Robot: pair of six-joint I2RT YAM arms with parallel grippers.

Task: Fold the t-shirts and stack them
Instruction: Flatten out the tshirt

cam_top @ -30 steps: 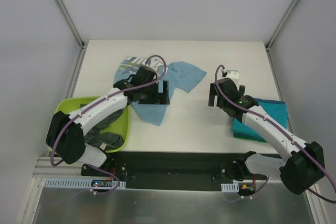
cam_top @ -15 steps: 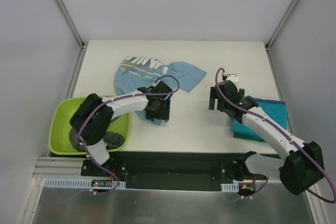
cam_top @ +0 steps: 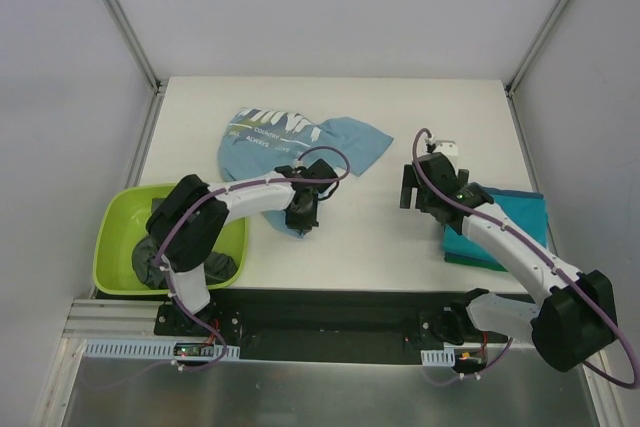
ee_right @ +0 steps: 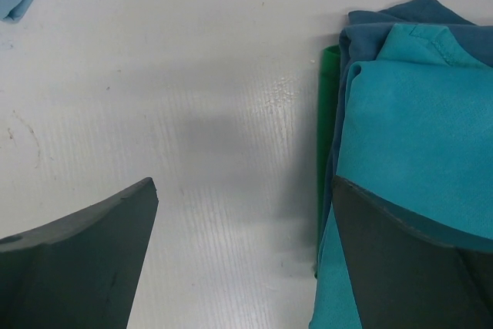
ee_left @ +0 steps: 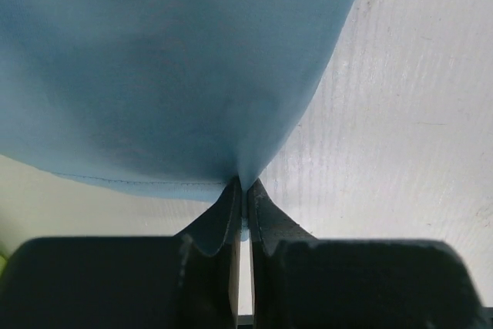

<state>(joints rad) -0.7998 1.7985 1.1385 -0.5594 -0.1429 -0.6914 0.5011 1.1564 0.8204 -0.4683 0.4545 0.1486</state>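
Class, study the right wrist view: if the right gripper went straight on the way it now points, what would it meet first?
Probably the bare table: the open right gripper aims at white surface just beside the folded teal t-shirt stack, though depth is unclear.

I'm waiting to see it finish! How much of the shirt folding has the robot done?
Done: a folded pile of teal shirts on the right. In hand: the left gripper pinches the spread light blue printed t-shirt by its edge. To do: dark grey clothes in the lime-green plastic tub. The right gripper is open.
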